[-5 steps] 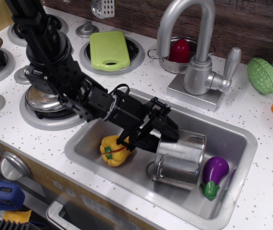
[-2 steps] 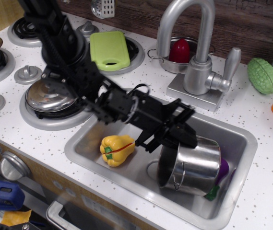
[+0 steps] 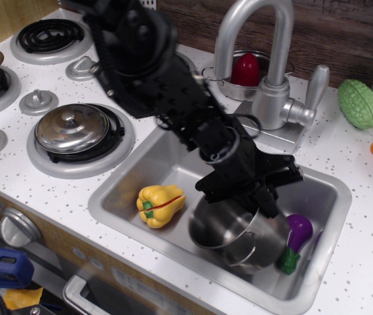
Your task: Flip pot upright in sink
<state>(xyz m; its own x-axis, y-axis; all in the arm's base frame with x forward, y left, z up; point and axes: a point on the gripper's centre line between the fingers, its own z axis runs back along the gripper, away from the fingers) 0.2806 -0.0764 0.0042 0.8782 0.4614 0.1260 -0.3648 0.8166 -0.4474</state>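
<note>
The shiny steel pot [image 3: 227, 231] is in the sink [image 3: 111, 195], right of centre. It is tilted, with its open mouth facing up and to the front left, so I can see inside it. My black gripper [image 3: 265, 203] reaches down from the upper left and is shut on the pot's far right rim. The arm covers the back of the basin and part of the pot's far wall.
A yellow pepper [image 3: 160, 205] lies at the sink's left. A purple eggplant [image 3: 295, 236] sits against the pot's right side. The chrome faucet [image 3: 268, 72] stands behind the sink. A lidded steel pot [image 3: 71, 128] sits on the left burner.
The arm has swung right and over the sink. The pot has turned from lying on its side, mouth to the front, to tilted with its mouth facing up. The eggplant shows again.
</note>
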